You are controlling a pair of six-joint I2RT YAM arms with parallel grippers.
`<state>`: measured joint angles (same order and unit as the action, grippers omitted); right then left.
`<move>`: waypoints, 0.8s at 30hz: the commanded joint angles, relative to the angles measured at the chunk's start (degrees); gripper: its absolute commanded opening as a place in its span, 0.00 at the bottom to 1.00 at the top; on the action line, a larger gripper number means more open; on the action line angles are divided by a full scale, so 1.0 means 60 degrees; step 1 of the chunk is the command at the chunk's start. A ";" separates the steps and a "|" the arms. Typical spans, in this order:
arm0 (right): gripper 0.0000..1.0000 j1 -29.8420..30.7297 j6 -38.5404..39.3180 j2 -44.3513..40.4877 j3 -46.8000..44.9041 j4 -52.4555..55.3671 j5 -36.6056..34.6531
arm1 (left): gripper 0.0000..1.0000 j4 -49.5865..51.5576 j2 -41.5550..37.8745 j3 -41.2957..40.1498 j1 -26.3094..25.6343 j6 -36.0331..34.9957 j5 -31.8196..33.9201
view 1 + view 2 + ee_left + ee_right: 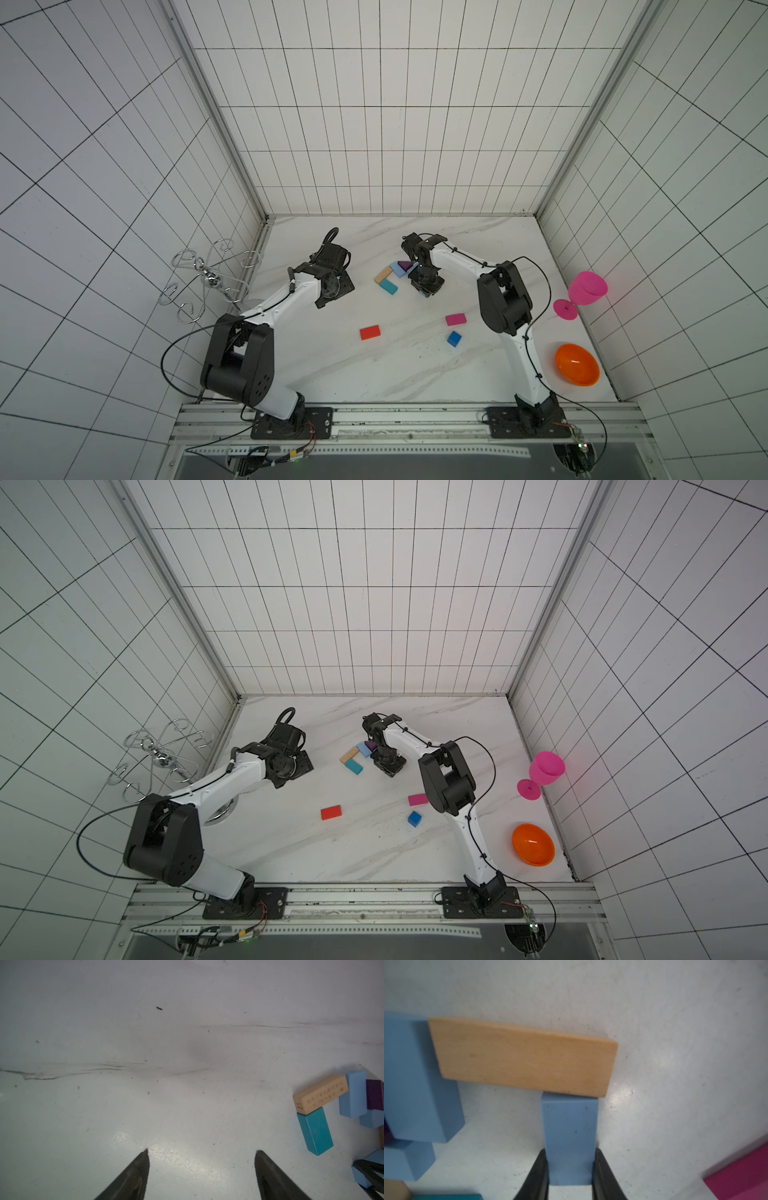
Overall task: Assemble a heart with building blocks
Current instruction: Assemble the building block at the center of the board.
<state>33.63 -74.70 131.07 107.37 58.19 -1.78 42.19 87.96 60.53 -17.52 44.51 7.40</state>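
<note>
White gridded-wall enclosure, white marble-look tabletop [374,374]. Left gripper [202,1150] spread wide, empty, over bare table beside the build. Right gripper [571,1150] clenched on a light blue rectangular brick [569,1126], short end butted against the long side of a plain tan wood brick [523,1057] near its end; cannot tell whether seated on the table or just off it. Orange plastic bowl [577,364] and pink plastic goblet [584,293] off by the wall on the right arm's side, not part of the job. Heart outline [365,749] partly laid toward the back of the table: purple wedge [404,264] as notch, two more light blue bricks [353,1095] against it, engraved tan wood brick [382,274], teal brick [388,286] touching that one's end. Reads as seven of ten in or at the outline, upper lobes mostly formed. To place yet: red brick [370,332], pink brick [455,319], small blue cube [454,338], all loose nearer the arm bases, apart from the build. Lower sides and tip open.
</note>
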 commanded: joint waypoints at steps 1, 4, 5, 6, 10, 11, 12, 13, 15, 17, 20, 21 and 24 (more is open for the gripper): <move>0.00 -0.0109 -0.0026 0.0419 0.0240 -0.0035 -0.0183 | 0.79 -0.0173 0.0105 0.0282 0.0049 -0.0061 0.0005; 0.00 -0.0123 -0.0039 0.0469 0.0291 -0.0024 -0.0132 | 0.79 -0.0177 0.0145 0.0275 0.0049 -0.0065 0.0004; 0.00 -0.0121 -0.0042 0.0480 0.0306 -0.0017 -0.0132 | 0.79 -0.0180 0.0153 0.0282 0.0049 -0.0065 -0.0006; 0.00 -0.0115 -0.0053 0.0485 0.0328 -0.0004 -0.0114 | 0.79 -0.0184 0.0170 0.0282 0.0049 -0.0080 -0.0015; 0.00 -0.0113 -0.0128 0.0542 0.0430 0.0233 -0.0084 | 0.78 -0.0220 0.0193 0.0254 0.0067 -0.0087 -0.0058; 0.00 -0.0104 -0.0141 0.0542 0.0456 0.0300 -0.0069 | 0.78 -0.0231 0.0207 0.0253 0.0063 -0.0073 -0.0077; 0.00 -0.0075 -0.0195 0.0527 0.0445 0.0369 -0.0083 | 0.78 -0.0234 0.0220 0.0254 0.0063 -0.0067 -0.0103; 0.00 -0.0046 -0.0247 0.0492 0.0423 0.0385 -0.0110 | 0.78 -0.0249 0.0237 0.0253 0.0064 -0.0053 -0.0131; 0.00 0.0005 -0.0336 0.0456 0.0415 0.0458 -0.0194 | 0.78 -0.0265 0.0262 0.0253 0.0064 -0.0038 -0.0153; 0.00 0.0051 -0.0437 0.0421 0.0437 0.0535 -0.0313 | 0.78 -0.0281 0.0273 0.0253 0.0063 -0.0036 -0.0178; 0.00 0.0080 -0.0506 0.0392 0.0480 0.0549 -0.0361 | 0.78 -0.0280 0.0279 0.0239 0.0068 -0.0036 -0.0178; 0.00 0.0077 -0.0514 0.0392 0.0516 0.0600 -0.0375 | 0.79 -0.0294 0.0280 0.0229 0.0063 -0.0036 -0.0178; 0.00 0.0078 -0.0500 0.0385 0.0551 0.0613 -0.0435 | 0.79 -0.0294 0.0280 0.0202 0.0063 -0.0021 -0.0179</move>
<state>33.80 -76.60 131.96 109.10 59.31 -2.63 41.69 89.01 60.84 -17.45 44.51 6.13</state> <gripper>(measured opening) 0.292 0.785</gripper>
